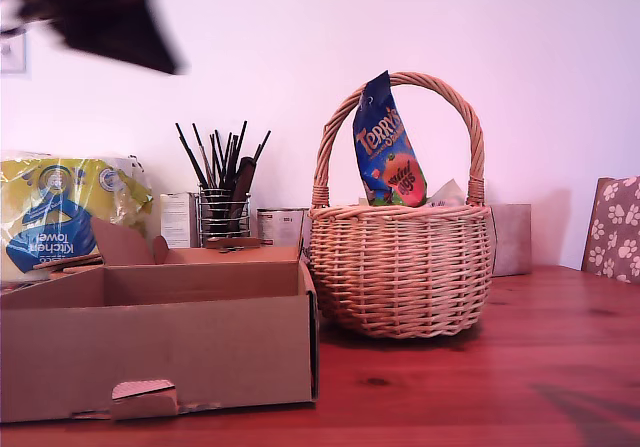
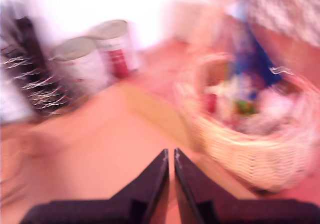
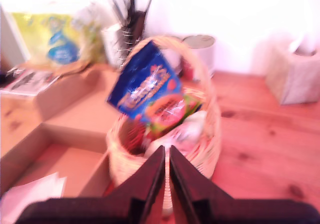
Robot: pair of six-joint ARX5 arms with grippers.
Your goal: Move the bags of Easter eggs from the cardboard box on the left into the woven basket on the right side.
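The woven basket (image 1: pixel 400 267) stands on the wooden table at the middle of the exterior view. A dark blue Terry's mini eggs bag (image 1: pixel 385 147) stands upright in it, leaning on the arched handle. A whitish bag (image 1: pixel 445 192) peeks over the rim beside it. The cardboard box (image 1: pixel 150 347) sits at the exterior view's left, and no bag shows in it. My first gripper (image 2: pixel 170 152) is shut on nothing, above the box floor, with the basket (image 2: pixel 240 134) ahead. My second gripper (image 3: pixel 166 148) is shut on nothing just short of the basket (image 3: pixel 210 134) and blue bag (image 3: pixel 147 86). A blurred dark arm (image 1: pixel 110 12) fills the exterior view's top left.
Behind the box are a yellow-and-blue kitchen towel pack (image 1: pixel 60 212), a wire holder of brushes (image 1: pixel 222 212) and cans (image 1: pixel 280 227). A small grey-brown box (image 1: pixel 512 237) and a paw-print item (image 1: pixel 612 227) stand at the exterior view's right. White paper (image 3: pixel 30 196) lies in the box.
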